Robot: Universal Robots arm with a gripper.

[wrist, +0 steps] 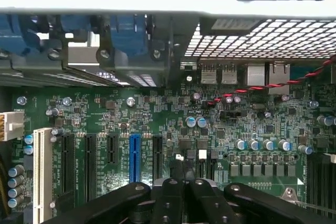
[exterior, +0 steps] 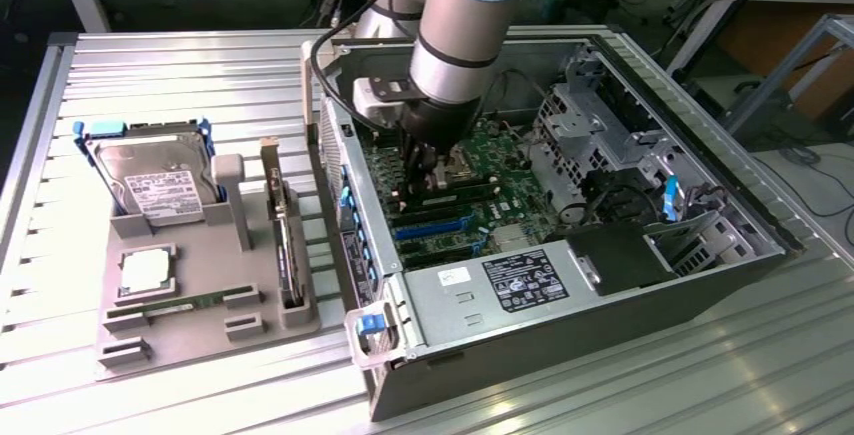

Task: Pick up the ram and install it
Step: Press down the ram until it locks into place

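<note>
A ram (exterior: 180, 304), a thin green stick, lies flat in a slot of the grey tray (exterior: 200, 347) on the exterior view's left. My gripper (exterior: 430, 177) is down inside the open computer case (exterior: 747, 217), low over the green motherboard (exterior: 505, 207) by the long dark memory slots. In the wrist view the gripper (wrist: 185, 176) is shut, its dark fingertips (wrist: 177, 170) close together just above the motherboard (wrist: 157, 114). I cannot tell whether a ram is pinched between them.
The tray also carries a hard drive (exterior: 158, 180), a square silver processor (exterior: 144, 270) and an expansion card (exterior: 283, 240) standing on edge. Drive cages (exterior: 601, 125) and cables crowd the case's right side. A blue slot (wrist: 135, 156) and black slots lie beside the gripper.
</note>
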